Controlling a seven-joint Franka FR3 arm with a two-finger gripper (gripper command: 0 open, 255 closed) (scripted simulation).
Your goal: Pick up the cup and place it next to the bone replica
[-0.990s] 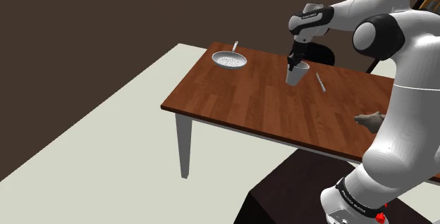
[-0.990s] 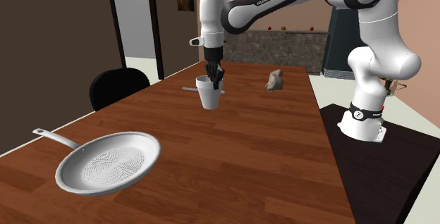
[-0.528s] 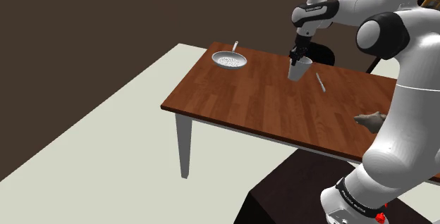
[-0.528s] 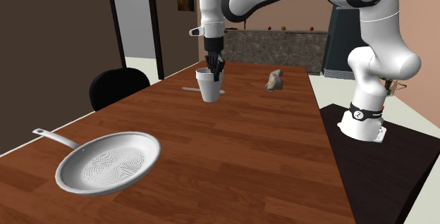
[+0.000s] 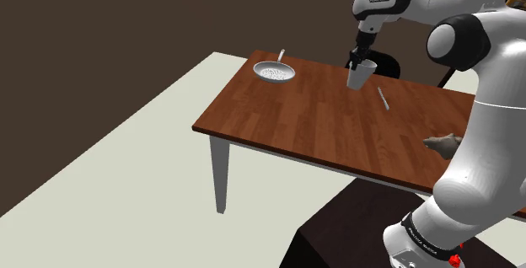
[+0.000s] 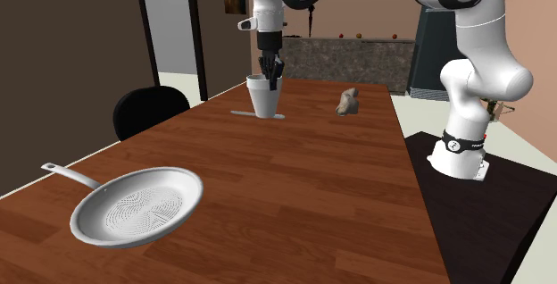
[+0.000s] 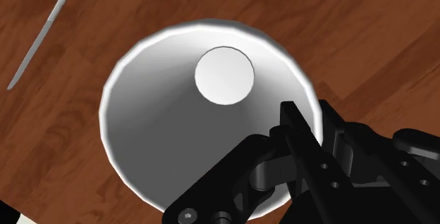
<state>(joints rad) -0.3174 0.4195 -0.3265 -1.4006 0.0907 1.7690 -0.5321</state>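
Observation:
A plain white cup (image 5: 361, 76) hangs a little above the brown wooden table (image 5: 295, 127), with my black gripper (image 5: 362, 61) shut on its rim. One finger is inside the cup (image 7: 190, 110) and one outside, as the gripper (image 7: 304, 139) shows in the wrist view. In the second exterior view the cup (image 6: 262, 97) hangs under the gripper (image 6: 270, 78), with the tan bone replica (image 6: 348, 102) lying on the table to its right. That bone replica (image 5: 440, 144) lies near the table's near edge in the shoulder view, well apart from the cup.
A grey pan (image 6: 138, 206) with a long handle lies at the table's other end, also the pan (image 5: 275, 72). A thin grey utensil (image 5: 382, 99) lies on the wood near the cup. A black chair (image 6: 147, 111) stands beside the table. My stand (image 5: 354, 233) is at the lower right.
The gripper has risen with the cup in it and carried it toward the shoulder view's right. The cup now hangs at a slight tilt. Nothing else on the table moved.

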